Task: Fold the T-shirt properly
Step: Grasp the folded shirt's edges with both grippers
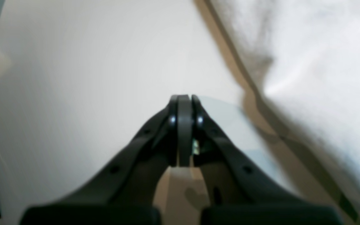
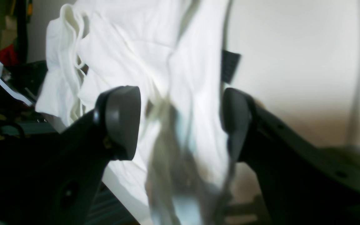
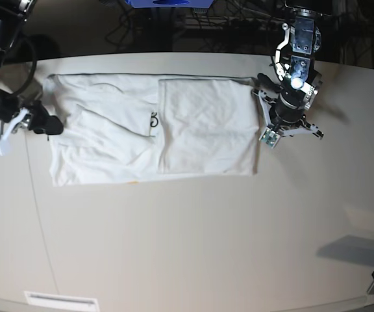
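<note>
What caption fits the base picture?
Partly folded white T-shirt on a table, right gripper open at one end, left gripper shut beside the other.

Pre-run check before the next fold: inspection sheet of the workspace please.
Surface: pale table, mostly bare.
Job's things: white T-shirt lying flat, partly folded, one panel laid over the middle.
Clutter: small white strip at the near table edge.
Grippers: left gripper jaws shut, beside the shirt's edge, holding nothing; right gripper jaws open, shirt cloth between them, not clamped.
Cables: dark cable looping by the right arm.
Surroundings: dark area with wiring behind the table.
</note>
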`<state>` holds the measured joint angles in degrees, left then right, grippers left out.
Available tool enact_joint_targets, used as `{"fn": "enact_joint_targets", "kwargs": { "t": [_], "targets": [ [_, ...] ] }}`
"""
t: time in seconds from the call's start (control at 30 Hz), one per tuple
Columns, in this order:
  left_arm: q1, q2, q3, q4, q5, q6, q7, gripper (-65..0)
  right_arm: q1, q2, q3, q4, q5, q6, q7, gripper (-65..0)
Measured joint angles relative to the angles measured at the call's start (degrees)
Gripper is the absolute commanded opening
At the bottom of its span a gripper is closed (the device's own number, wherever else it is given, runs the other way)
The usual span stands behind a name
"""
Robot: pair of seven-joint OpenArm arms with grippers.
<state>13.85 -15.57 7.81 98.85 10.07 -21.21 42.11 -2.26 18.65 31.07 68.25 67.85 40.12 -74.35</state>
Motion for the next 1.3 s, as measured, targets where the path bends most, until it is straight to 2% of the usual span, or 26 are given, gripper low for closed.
{"fn": "enact_joint_targets", "kwargs": {
  "t": [0.23, 0.33, 0.6, 0.77, 0.83, 0.97, 1.13, 1.17, 1.3],
  "targets": [
    [0.0, 0.0, 0.0, 0.0, 0.0, 0.0, 0.0, -65.0, -0.1, -1.1, -1.3, 0.1, 0.8, 0.4, 0.2, -25.1],
    [0.0, 0.1, 0.0, 0.0, 0.0, 0.0, 0.0, -65.0, -0.1, -3.0, -1.4, 0.2, 1.3, 0.4, 0.5, -25.1],
    [-0.2, 1.5, 1.6, 0.0, 0.2, 0.2, -0.6, -65.0, -0.5, -5.4, -3.3, 4.7, -0.7, 0.3, -0.7, -25.1],
    [-0.7, 1.7, 2.2, -0.1, 0.0, 0.1, -0.8, -65.0, -0.6, -5.4, -3.2, 4.7, -0.5, 0.3, -0.7, -25.7],
    [-0.8, 1.7, 2.3, -0.2, 0.0, 0.1, -0.9, -65.0, -0.6, -5.4, -3.2, 4.7, -0.8, 0.3, -0.7, -30.3],
    [-0.9, 1.7, 2.3, -0.3, 0.0, 0.1, -0.9, -65.0, -0.7, -5.4, -3.2, 4.7, -2.2, -0.1, -1.4, -46.6],
    [-1.2, 1.7, 2.3, -0.4, -0.6, 0.0, -1.0, -65.0, -0.6, -5.4, -3.3, 4.6, -2.9, -0.3, -1.9, -62.7],
    [-1.4, 1.7, 2.5, -0.4, -0.9, 0.0, -0.9, -65.0, -0.6, -5.4, -3.3, 4.6, -2.9, -0.3, -1.9, -64.7],
    [-1.7, 1.7, 4.3, -0.5, -0.8, 0.0, -1.2, -65.0, -0.6, -5.2, -3.3, 4.6, -3.3, -0.3, -2.1, -64.9]
  ]
}}
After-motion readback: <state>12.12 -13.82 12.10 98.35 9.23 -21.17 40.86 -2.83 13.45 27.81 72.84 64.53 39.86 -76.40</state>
